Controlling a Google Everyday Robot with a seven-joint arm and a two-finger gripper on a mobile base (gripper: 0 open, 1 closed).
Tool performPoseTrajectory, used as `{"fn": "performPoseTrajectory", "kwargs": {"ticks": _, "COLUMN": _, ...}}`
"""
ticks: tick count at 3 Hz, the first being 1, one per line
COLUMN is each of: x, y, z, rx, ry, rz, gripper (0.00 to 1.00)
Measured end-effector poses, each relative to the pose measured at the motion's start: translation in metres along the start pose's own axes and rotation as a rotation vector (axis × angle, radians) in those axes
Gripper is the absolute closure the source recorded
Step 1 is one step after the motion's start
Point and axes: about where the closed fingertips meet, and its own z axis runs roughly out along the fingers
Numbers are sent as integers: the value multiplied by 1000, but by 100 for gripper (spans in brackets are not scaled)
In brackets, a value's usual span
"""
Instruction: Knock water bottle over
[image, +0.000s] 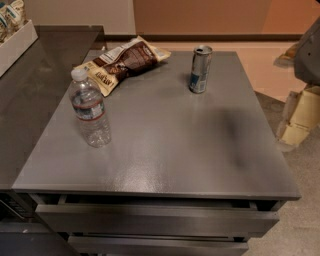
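- I am looking through a single camera that is sitting high over the near side of the grey table (165, 145) and tilting steeply down onto its top; I cannot tell what it is mounted on.
- It is facing across the table toward the far wall, with the drawer fronts (150, 220) running along the bottom of the frame.
- It is standing close: the tabletop is filling most of the frame, with the water bottle (90, 107) falling in the left half.
- The gripper (295, 120) is showing at the right edge of the frame, beyond the table's right side.
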Motion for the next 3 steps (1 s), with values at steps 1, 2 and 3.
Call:
{"fn": "performPoseTrajectory", "kwargs": {"ticks": 1, "x": 0, "y": 0, "z": 0, "rx": 0, "ry": 0, "rz": 0, "gripper": 0}}
{"fn": "performPoseTrajectory", "kwargs": {"ticks": 2, "x": 0, "y": 0, "z": 0, "rx": 0, "ry": 0, "rz": 0, "gripper": 0}}
{"fn": "performPoseTrajectory", "kwargs": {"ticks": 3, "x": -3, "y": 0, "z": 2, "rx": -2, "ry": -7, "rz": -2, "gripper": 0}}
